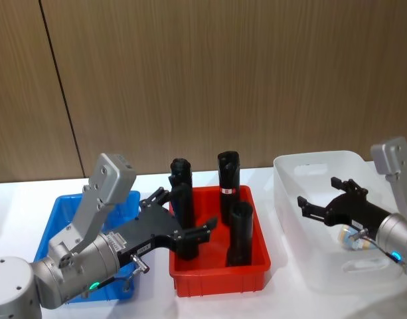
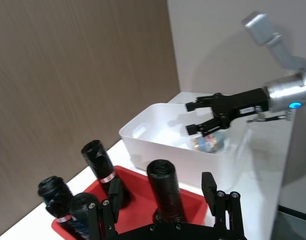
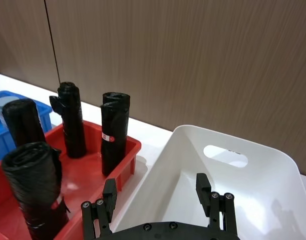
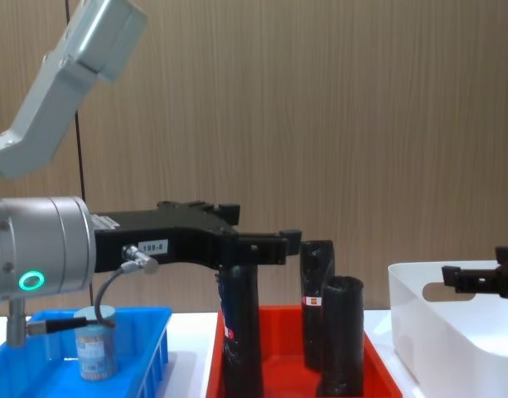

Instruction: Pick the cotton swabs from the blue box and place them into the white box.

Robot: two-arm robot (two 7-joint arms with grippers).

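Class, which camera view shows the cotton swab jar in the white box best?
The left wrist view: the cotton swab jar sits in the white box under the open right gripper. In the head view that gripper partly covers it.

White sticker [image 4: 152, 247] on my left gripper [image 4: 260, 225]: digits, looks like 198-8, not certain. Red-white bands [image 1: 228, 191] on the black cylinders [image 1: 230, 169]: print too small to read.
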